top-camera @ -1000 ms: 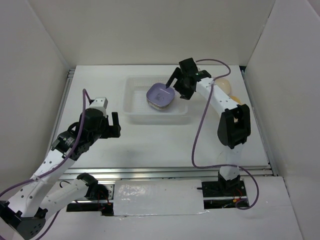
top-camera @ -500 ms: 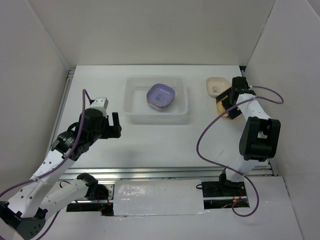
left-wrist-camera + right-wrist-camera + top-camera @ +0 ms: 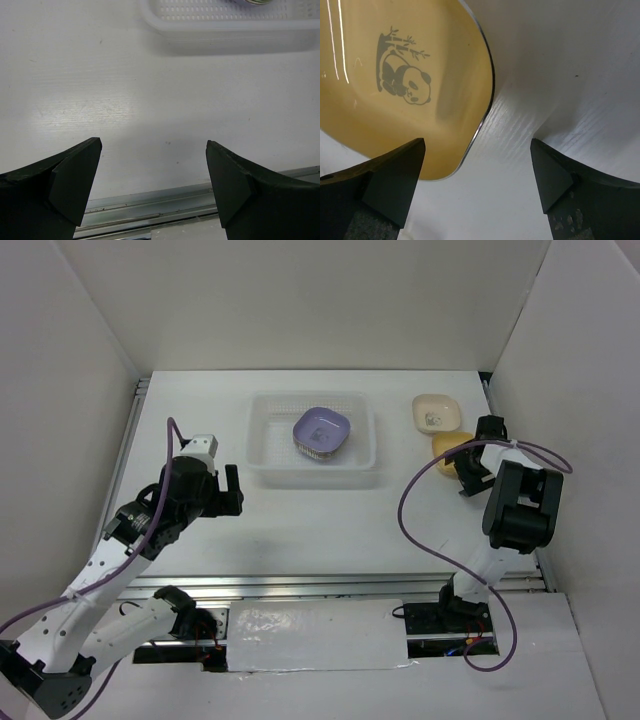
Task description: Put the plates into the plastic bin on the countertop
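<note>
The clear plastic bin [image 3: 270, 445] sits at the back middle of the white countertop [image 3: 330, 520]. In it is a stack of plates with a purple plate [image 3: 321, 429] on top. A cream plate [image 3: 437, 412] and a yellow plate [image 3: 446, 446] lie on the countertop to the bin's right. My right gripper [image 3: 466, 472] is open, low at the yellow plate's near edge. In the right wrist view the yellow plate [image 3: 395, 85] shows a panda mark, and its corner lies between the open fingers of the right gripper [image 3: 477, 175]. My left gripper [image 3: 228, 492] is open and empty, left of the bin.
The left wrist view shows the left gripper [image 3: 154, 175] above bare countertop, with the bin's near wall [image 3: 230, 30] ahead and the metal rail [image 3: 150, 205] below. White upright walls [image 3: 580, 390] close in the sides and back; the right wall stands near the right arm.
My right gripper left the purple plate in the bin, swung right, and came down at the yellow plate. The left arm has not moved.
</note>
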{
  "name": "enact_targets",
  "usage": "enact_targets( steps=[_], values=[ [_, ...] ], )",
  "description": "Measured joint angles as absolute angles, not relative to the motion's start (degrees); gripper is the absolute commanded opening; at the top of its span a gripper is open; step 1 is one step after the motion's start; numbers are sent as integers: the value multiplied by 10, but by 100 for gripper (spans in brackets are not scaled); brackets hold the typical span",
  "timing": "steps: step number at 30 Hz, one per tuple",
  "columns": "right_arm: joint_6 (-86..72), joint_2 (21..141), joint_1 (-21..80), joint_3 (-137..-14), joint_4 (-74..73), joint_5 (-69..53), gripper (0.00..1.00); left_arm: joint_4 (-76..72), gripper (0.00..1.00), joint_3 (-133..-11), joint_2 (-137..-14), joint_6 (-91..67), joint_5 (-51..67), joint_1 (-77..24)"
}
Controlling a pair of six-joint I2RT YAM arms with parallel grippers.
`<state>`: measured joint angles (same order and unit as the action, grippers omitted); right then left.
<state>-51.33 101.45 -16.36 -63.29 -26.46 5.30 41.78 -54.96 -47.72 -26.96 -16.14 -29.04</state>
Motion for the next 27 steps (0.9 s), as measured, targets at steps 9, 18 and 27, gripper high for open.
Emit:
enact_targets(
  steps=[9, 18, 27],
  values=[
    [-514, 1025, -172, -635, -258, 48, 39, 418, 99, -550, -478, -270, -162, -290],
    [-530, 935, -175, -525, -205, 31, 0, 418, 99, -550, -478, -270, -162, -290],
    [-551, 778, 53, -546, -239, 86, 0, 418, 99, -550, -476, -270, -163, -290]
  ],
)
